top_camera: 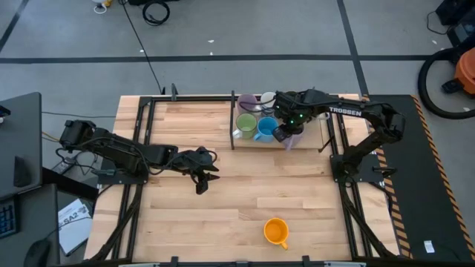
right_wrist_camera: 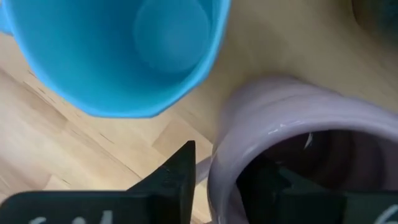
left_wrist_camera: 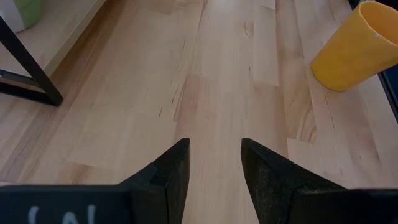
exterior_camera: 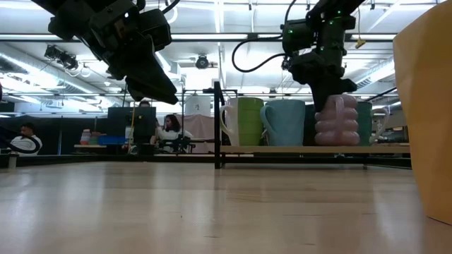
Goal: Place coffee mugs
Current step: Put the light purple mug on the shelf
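A ribbed lavender mug [exterior_camera: 335, 121] stands upright on its base on a low wooden shelf [exterior_camera: 296, 149], next to a blue mug [exterior_camera: 286, 121] and a green mug [exterior_camera: 244, 121]. My right gripper [right_wrist_camera: 227, 180] points down over the lavender mug [top_camera: 292, 139], open, one finger inside the mug and one outside its wall. An orange mug [top_camera: 276, 231] stands alone near the table's front edge. My left gripper [left_wrist_camera: 214, 162] hangs open above bare table at centre left [top_camera: 202, 184], holding nothing. My right gripper comes from above with its fingers astride the lavender mug's wall at the rim [right_wrist_camera: 224, 155], on the side toward the blue mug [right_wrist_camera: 118, 56]. Whether either finger touches the wall I cannot tell. The mug stands upright on the shelf.
The shelf has a black metal frame with an upright post [top_camera: 233, 119] at its left end. A white mug [top_camera: 268, 99] and a lilac one [top_camera: 246, 104] stand in the shelf's far row. Bare wood lies between the shelf and the orange mug [left_wrist_camera: 357, 46].
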You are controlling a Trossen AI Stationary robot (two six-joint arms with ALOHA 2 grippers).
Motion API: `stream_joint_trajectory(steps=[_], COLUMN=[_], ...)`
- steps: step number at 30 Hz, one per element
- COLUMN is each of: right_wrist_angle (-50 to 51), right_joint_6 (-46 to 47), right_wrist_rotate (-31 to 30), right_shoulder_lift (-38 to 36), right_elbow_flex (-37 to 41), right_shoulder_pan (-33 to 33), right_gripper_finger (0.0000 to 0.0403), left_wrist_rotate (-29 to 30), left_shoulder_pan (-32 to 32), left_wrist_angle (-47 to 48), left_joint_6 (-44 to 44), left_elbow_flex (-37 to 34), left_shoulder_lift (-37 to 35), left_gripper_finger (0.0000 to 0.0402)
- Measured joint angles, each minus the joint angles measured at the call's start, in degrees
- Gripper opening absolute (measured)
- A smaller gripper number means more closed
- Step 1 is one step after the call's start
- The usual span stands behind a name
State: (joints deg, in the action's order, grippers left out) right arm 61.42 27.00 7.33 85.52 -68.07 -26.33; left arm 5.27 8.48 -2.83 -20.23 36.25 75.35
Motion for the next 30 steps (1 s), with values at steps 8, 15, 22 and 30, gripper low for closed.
stream_joint_trajectory(steps=[8, 15, 22, 30], right_wrist_angle=[-0.2, -0.3, -0.9, -2.7], right_joint_6=[-0.6, -1.7, -1.7, -1.7], right_wrist_rotate=[0.0, 1.3, 3.2, 3.3], right_shoulder_lift=[0.0, -0.1, -0.1, -1.7], right_elbow_flex=[0.0, -0.1, -0.1, -0.1], right_shoulder_pan=[-1.7, -3.0, -3.5, -3.8], right_gripper_finger=[0.0128, 0.0127, 0.0126, 0.0126], left_wrist_rotate=[0.0, 0.0, 0.0, 0.0], left_shoulder_pan=[0.0, 0.0, 0.0, 0.0], left_wrist_angle=[0.0, 0.0, 0.0, 0.0], left_joint_6=[0.0, 0.0, 0.0, 0.0], left_elbow_flex=[0.0, 0.0, 0.0, 0.0], left_shoulder_lift=[0.0, 0.0, 0.0, 0.0], left_gripper_finger=[0.0151, 0.0151, 0.0151, 0.0151])
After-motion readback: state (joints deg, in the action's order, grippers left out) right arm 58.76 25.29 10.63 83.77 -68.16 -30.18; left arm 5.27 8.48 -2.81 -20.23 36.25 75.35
